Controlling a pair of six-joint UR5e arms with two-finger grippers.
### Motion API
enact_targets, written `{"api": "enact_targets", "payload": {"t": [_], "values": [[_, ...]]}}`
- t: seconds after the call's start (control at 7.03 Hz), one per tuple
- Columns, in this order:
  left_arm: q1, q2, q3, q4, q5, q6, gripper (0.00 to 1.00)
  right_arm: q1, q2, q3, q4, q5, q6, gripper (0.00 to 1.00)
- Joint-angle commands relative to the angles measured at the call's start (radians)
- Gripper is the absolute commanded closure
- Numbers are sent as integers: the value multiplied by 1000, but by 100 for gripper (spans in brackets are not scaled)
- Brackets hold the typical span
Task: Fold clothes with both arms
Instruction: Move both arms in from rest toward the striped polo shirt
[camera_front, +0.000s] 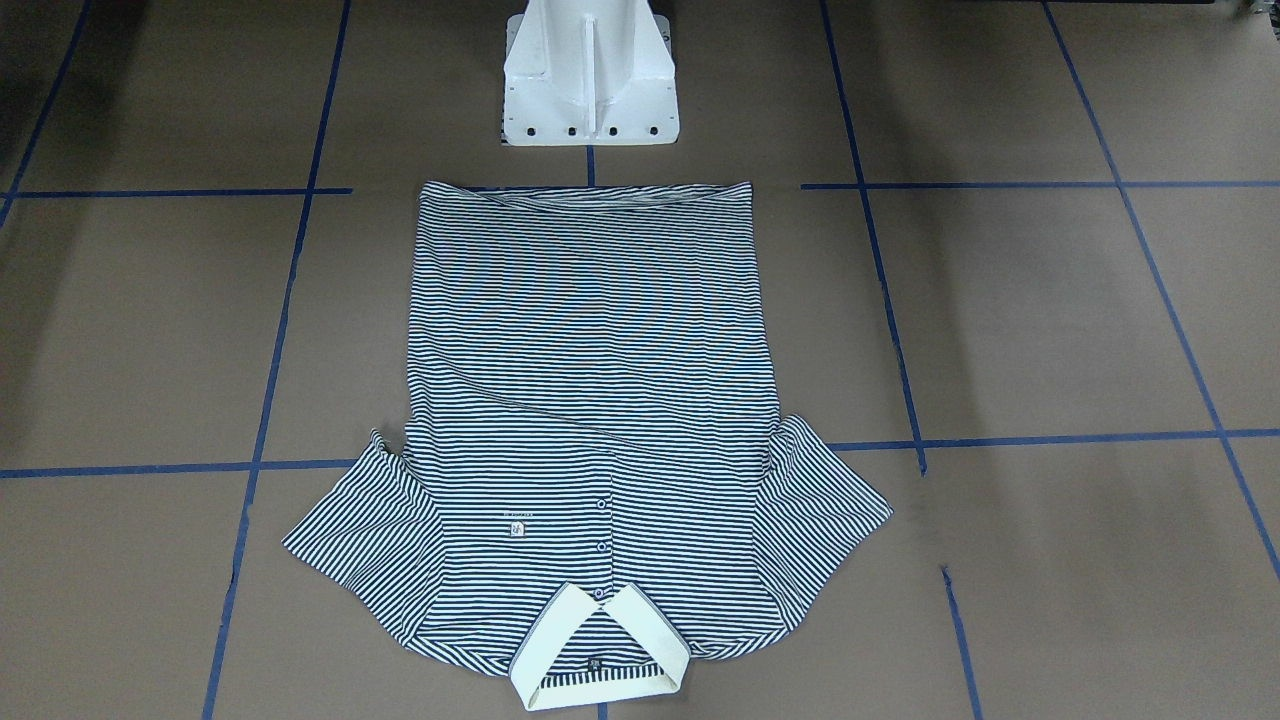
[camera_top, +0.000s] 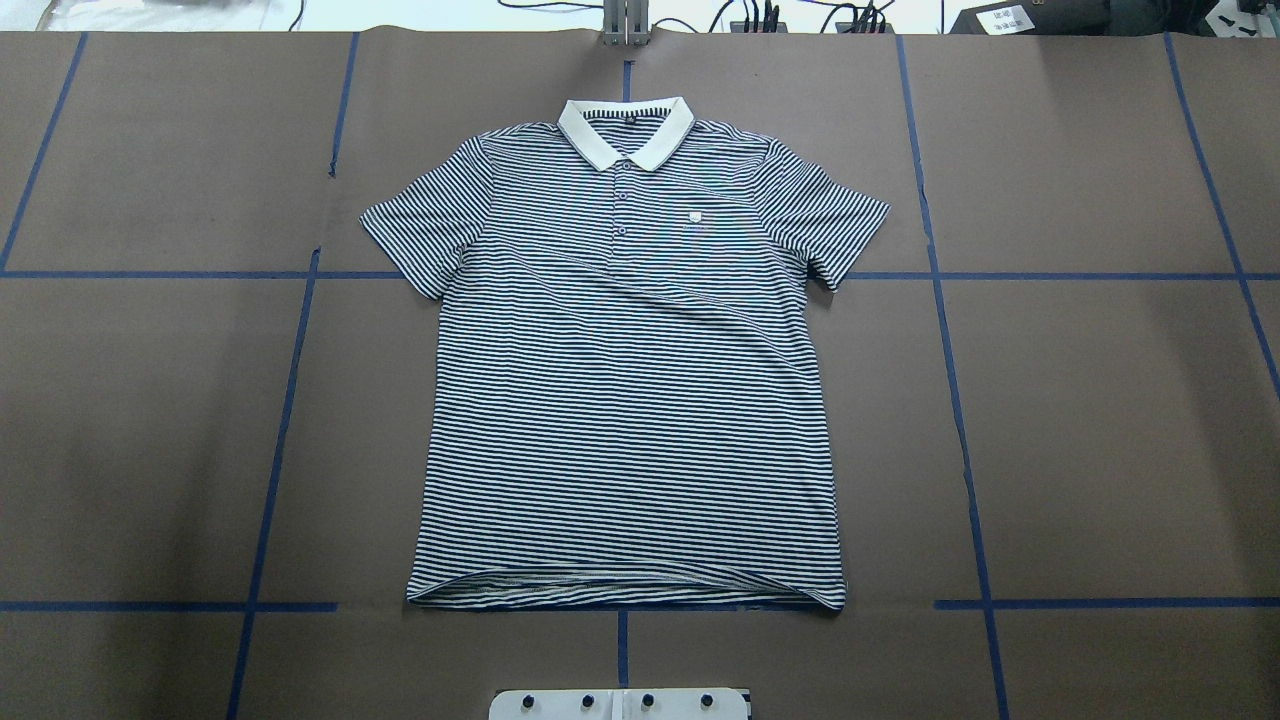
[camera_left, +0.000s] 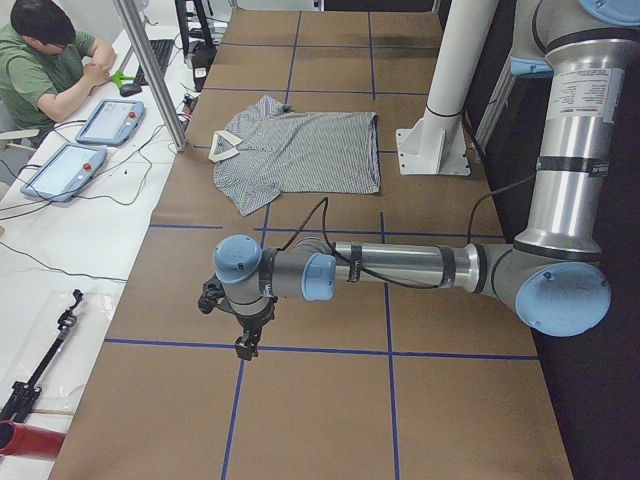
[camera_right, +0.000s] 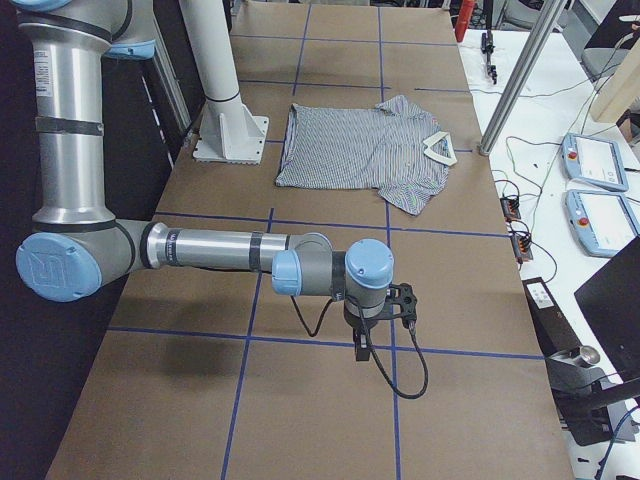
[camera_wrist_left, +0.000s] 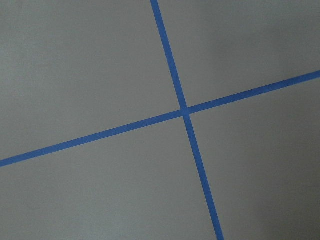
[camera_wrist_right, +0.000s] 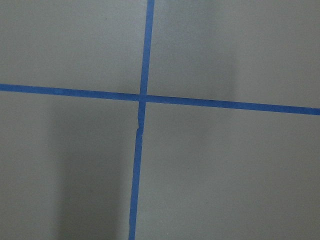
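**Front-facing view:** One polo shirt (camera_front: 595, 380) lies flat and face up in the middle of the table (camera_front: 1050, 320), a matte brown surface gridded with blue tape (camera_front: 872, 250). The shirt is a soft knit in thin navy-and-white stripes. Its one plain cream collar (camera_front: 650, 635) is at the side far from the robot. Its straight hem lies just short of the white pedestal base (camera_front: 590, 80). Two short sleeves (camera_front: 365, 530) splay out to left and right. Three small buttons (camera_front: 601, 546) run down the placket, with one small square logo (camera_front: 517, 527) beside them.

**Overhead view:** The shirt lies with its collar far and its hem near. It is smooth but for one shallow diagonal crease across the chest.

**Exterior left view:** One left arm (camera_left: 400, 265), grey-silver tubes with rounded light blue caps and one black cable, reaches low over the near end of the table. Its black left gripper (camera_left: 245, 345) points down above a tape line, well apart from the shirt. I cannot tell whether its fingers are spread or together. One person (camera_left: 50, 60) in green sits by two tablets (camera_left: 110, 120).

**Exterior right view:** One right arm (camera_right: 220, 248) of the same build reaches over the opposite end. Its right gripper (camera_right: 360, 345) points down near a tape line, well apart from the shirt, and its fingers' state cannot be told.

**Wrist views:** Each shows one crossing of two tape strips on bare table.
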Motion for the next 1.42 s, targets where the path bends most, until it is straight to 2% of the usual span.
{"api": "enact_targets", "payload": {"t": [0.0, 0.14, 0.28, 0.43, 0.57, 0.71, 0.85, 1.0, 1.14, 1.28], "values": [[0, -1, 3, 0, 0, -3, 0, 5, 6, 8, -2, -3, 1, 0], [2, -13, 8, -5, 2, -6, 0, 7, 17, 1, -3, 35, 9, 0], [5, -45, 9, -55, 5, -12, 0, 1, 87, -25, 6, 52, 28, 0], [6, -94, 58, -154, 2, -37, 0, -69, 123, -30, 14, 55, 42, 0], [26, -111, 128, -328, 2, -44, 0, -201, 228, -35, 24, 48, 64, 0], [47, -113, 181, -514, -1, -78, 0, -273, 320, -54, 49, 31, 152, 0], [63, -116, 183, -575, -3, -206, 0, -324, 430, -102, 53, 32, 299, 0], [66, -148, 178, -589, -3, -262, 0, -395, 459, -108, 88, 29, 374, 0], [146, -175, 189, -600, 6, -270, 0, -480, 465, -123, 174, -48, 478, 0], [232, -188, 192, -603, 29, -334, 0, -557, 476, -139, 295, -157, 671, 0]]}}
